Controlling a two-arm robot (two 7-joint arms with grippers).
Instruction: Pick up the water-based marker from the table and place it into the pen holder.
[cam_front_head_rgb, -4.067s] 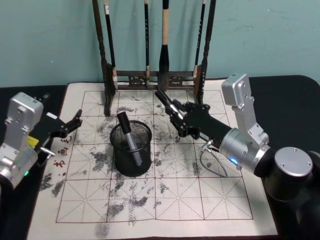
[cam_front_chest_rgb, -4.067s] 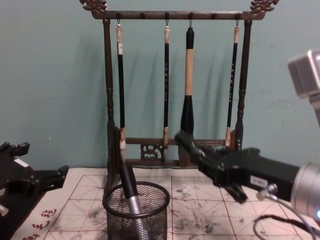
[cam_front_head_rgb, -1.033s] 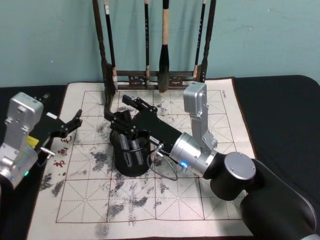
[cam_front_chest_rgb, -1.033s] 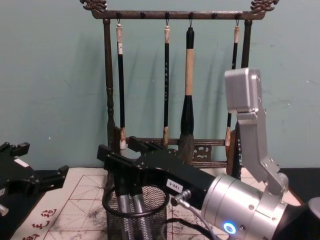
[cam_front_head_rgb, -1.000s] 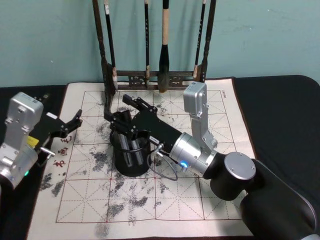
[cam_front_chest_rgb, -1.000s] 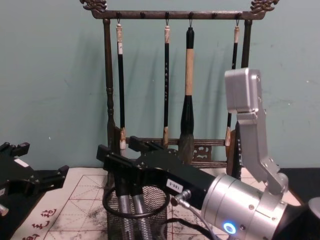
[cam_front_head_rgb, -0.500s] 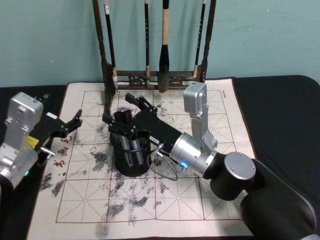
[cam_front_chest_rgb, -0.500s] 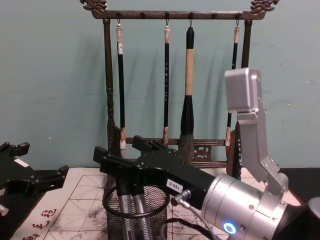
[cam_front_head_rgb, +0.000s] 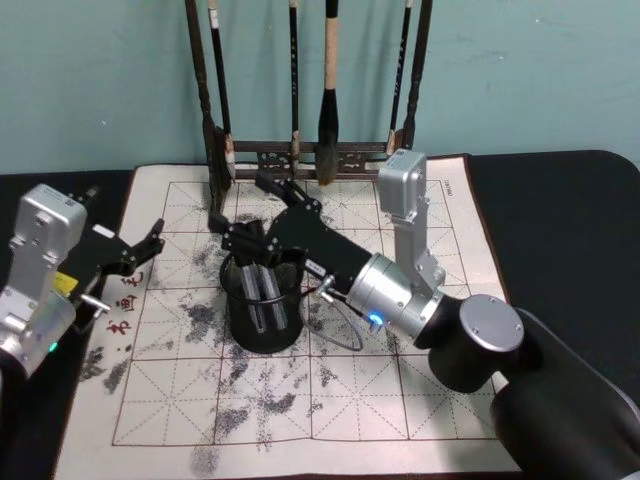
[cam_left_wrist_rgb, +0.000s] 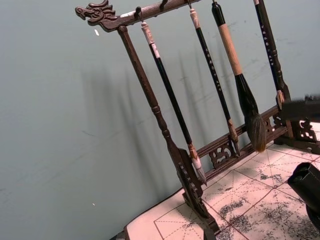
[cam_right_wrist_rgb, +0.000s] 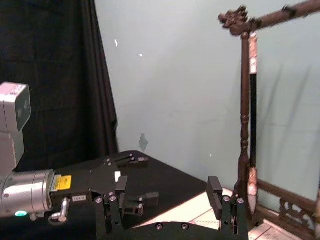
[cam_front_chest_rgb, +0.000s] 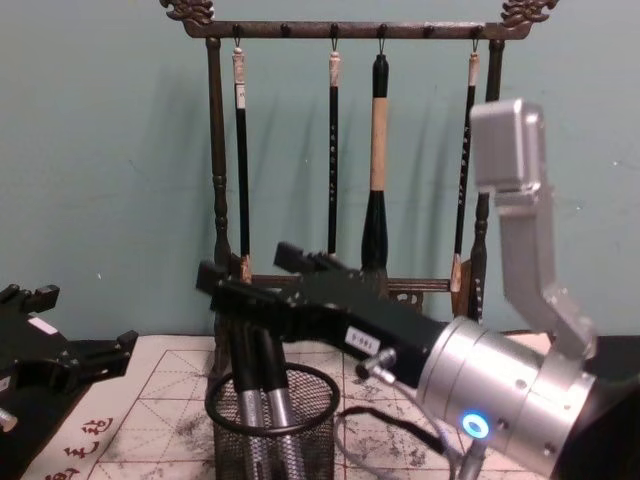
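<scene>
Here, right gripper (cam_front_head_rgb: 245, 232) above the pen holder (cam_front_head_rgb: 264, 335), fingers spread, two markers (cam_front_chest_rgb: 262, 405) standing inside, left gripper (cam_front_head_rgb: 150, 243) parked at nine o'clock, fingers apart.

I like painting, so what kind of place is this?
Probably a calligraphy desk set up for robot practice: a wooden brush rack hung with ink brushes, a gridded practice mat smudged with ink, and a mesh pen holder.

Black table (cam_front_head_rgb: 560, 200): ink-stained grid mat (cam_front_head_rgb: 400, 400), brush rack (cam_front_head_rgb: 300, 155), pen holder (cam_front_head_rgb: 262, 325).
</scene>
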